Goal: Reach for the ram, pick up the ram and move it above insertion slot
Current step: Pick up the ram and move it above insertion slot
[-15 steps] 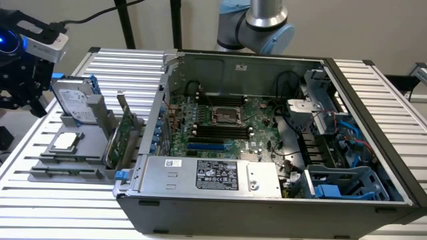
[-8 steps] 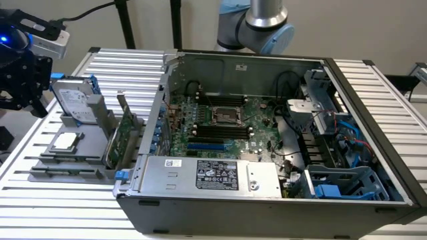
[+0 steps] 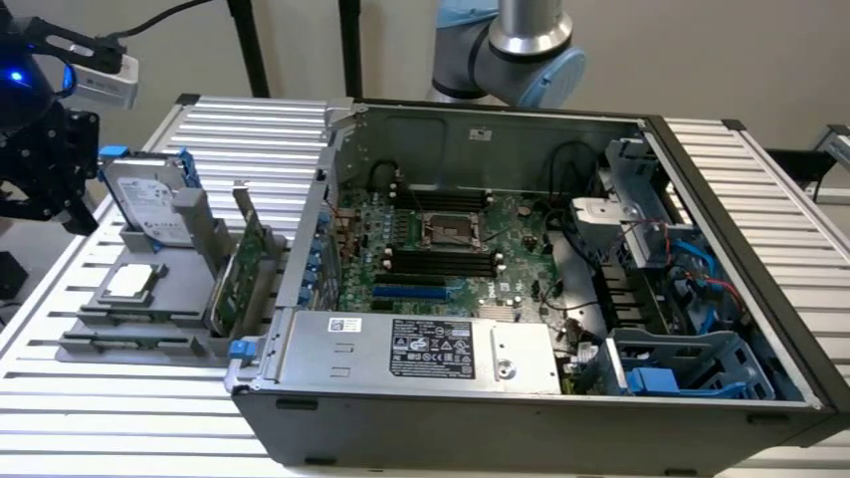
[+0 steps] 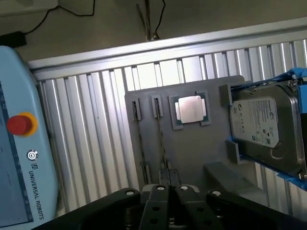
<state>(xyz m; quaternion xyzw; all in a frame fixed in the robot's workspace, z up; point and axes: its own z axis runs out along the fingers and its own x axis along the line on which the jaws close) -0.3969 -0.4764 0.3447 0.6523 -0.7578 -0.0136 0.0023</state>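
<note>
While edge-on in its grey holder (image 4: pixel 192 143), the ram (image 4: pixel 162 139) a thin dark strip; tool (image 4: pixel 169 176) above, jaws together, empty.

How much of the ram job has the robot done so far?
Hardly any. Done: nothing that shows. In hand: the gripper hangs beside the grey holder, off to the exterior view's left, apart from it. Left: the ram stands on edge in its holder groove, not yet lifted, and not yet above the black motherboard slots.

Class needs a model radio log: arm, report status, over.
Gripper hovering above holder. Ram on edge in its slot, not gripped. Drive and CPU alongside, nothing between.
</note>
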